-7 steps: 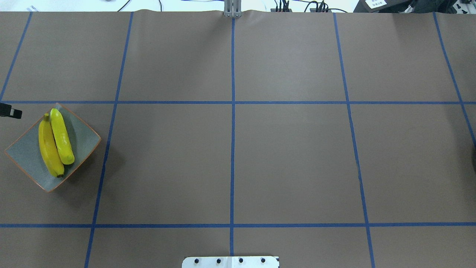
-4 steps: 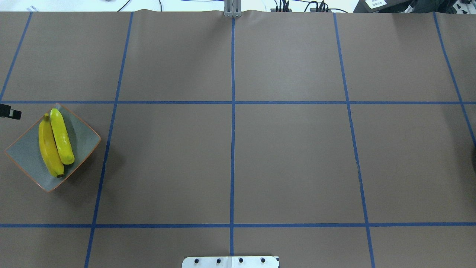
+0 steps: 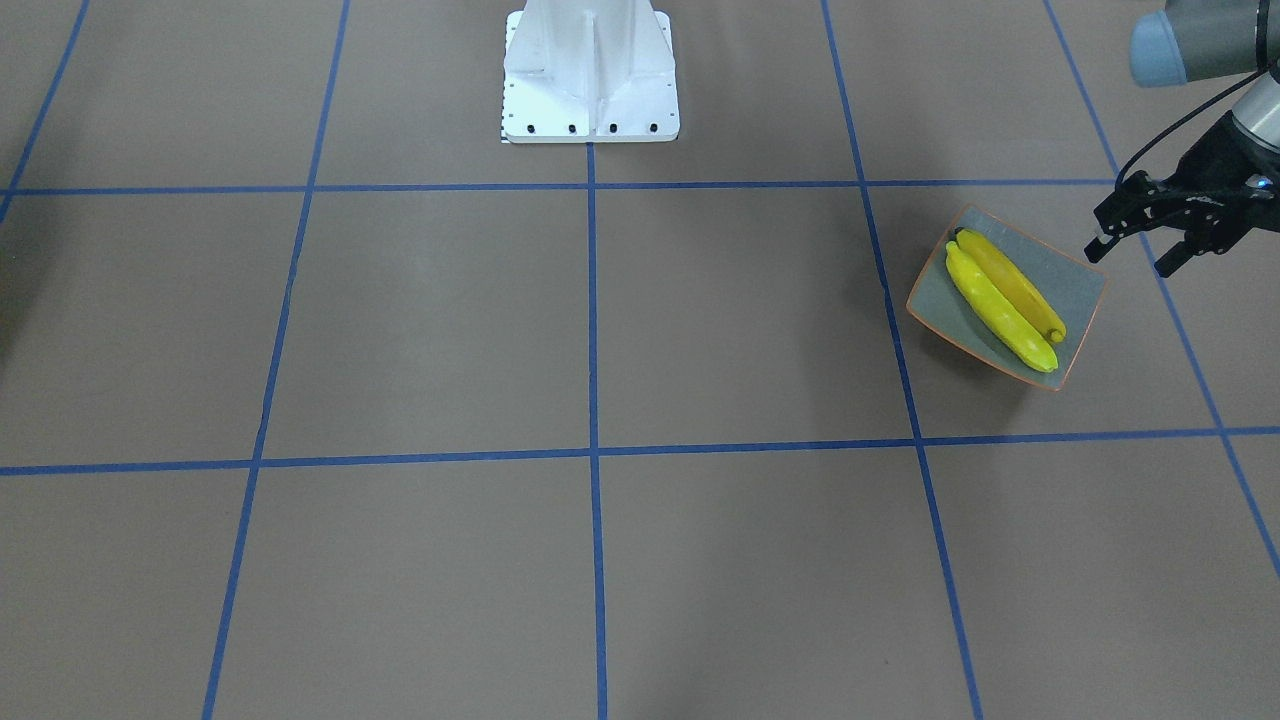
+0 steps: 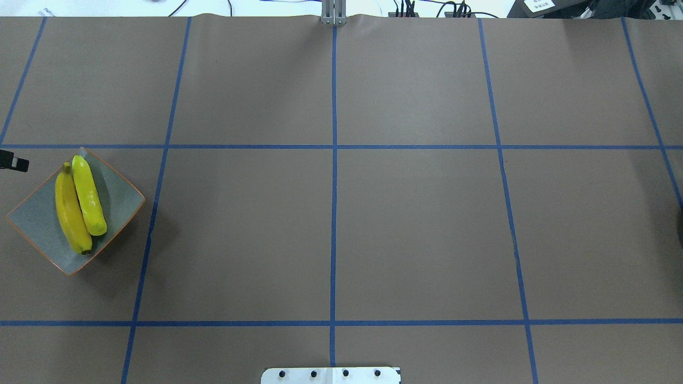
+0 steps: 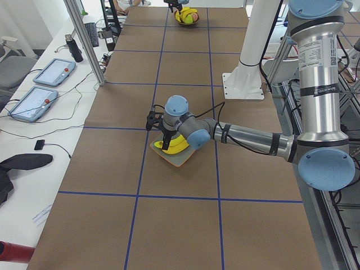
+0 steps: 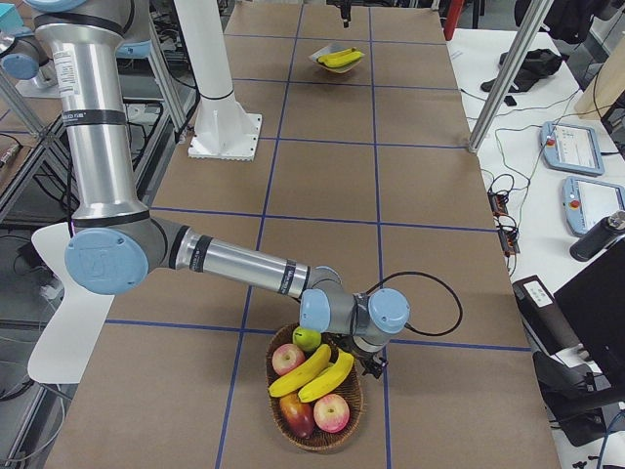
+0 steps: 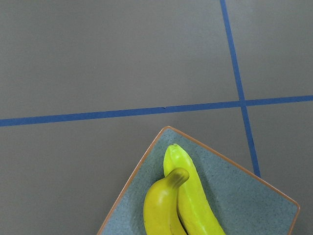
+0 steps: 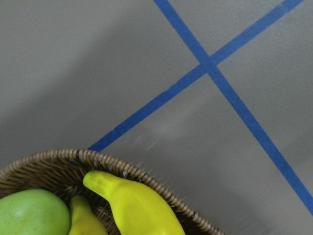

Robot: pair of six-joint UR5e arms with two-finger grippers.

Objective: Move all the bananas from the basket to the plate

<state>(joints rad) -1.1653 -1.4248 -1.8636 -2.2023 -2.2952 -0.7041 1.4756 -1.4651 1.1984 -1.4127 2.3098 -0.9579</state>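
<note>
Bananas (image 4: 80,205) are lying paired in the plate (image 4: 32,218) on the tabletop's (image 4: 331,224) left, left fingers (image 3: 1112,222) hovering spread, empty, beside it. Two more bananas (image 6: 327,379) are sitting among apples (image 6: 331,412) in the basket (image 6: 293,435); the right fingers are spread wide.

You see the left arm's black two-finger gripper (image 3: 1130,256) slip slightly further out past the overhead view's left edge, drawing away from the squarish, speckled grey-blue, orange-rimmed plate (image 4: 34,221).

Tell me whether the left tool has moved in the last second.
Yes: the left tool slid slightly toward the overhead view's left edge, away from the plate.
</note>
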